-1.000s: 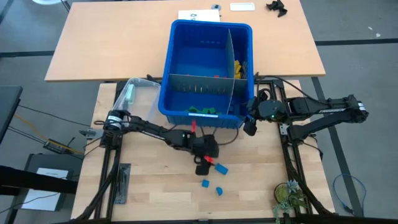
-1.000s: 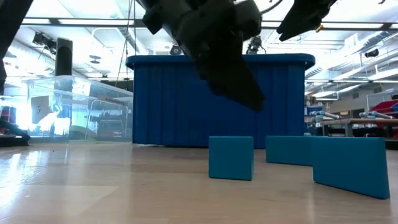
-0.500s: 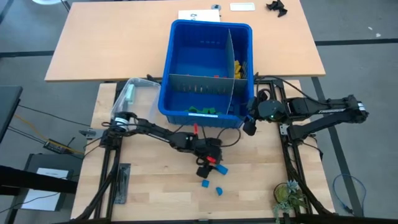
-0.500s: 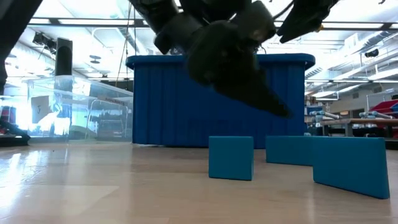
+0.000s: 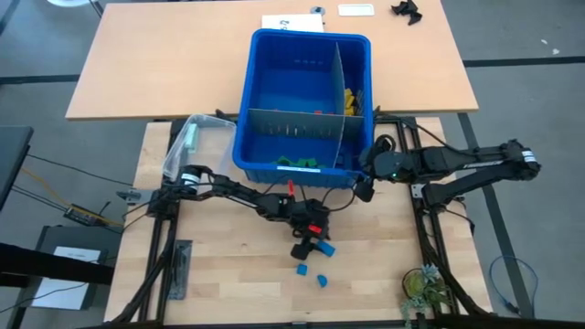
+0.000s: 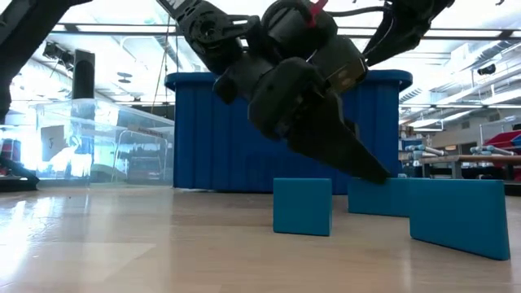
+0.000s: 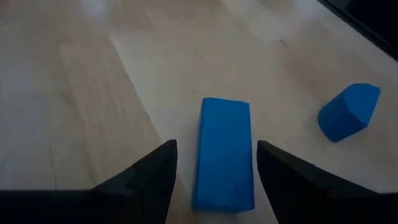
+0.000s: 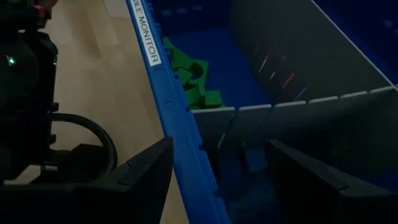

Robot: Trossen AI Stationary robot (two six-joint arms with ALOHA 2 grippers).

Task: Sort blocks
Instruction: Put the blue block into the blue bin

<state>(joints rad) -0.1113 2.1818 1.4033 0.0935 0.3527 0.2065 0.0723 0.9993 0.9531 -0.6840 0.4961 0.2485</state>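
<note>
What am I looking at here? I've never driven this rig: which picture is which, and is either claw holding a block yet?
Two dark robot arms work at a wooden table. The overhead picture shows everything; the low one looks level across the tabletop; each wrist picture looks out past one arm's own fingers. The left gripper is down over the long blue block, fingers open on either side of it, nothing gripped yet. Two smaller blue blocks lie nearby on the table. The right gripper waits, open and empty, at the corner of the blue bin, whose compartments hold green blocks and yellow blocks. A clear tub sits left of the bin.
</note>
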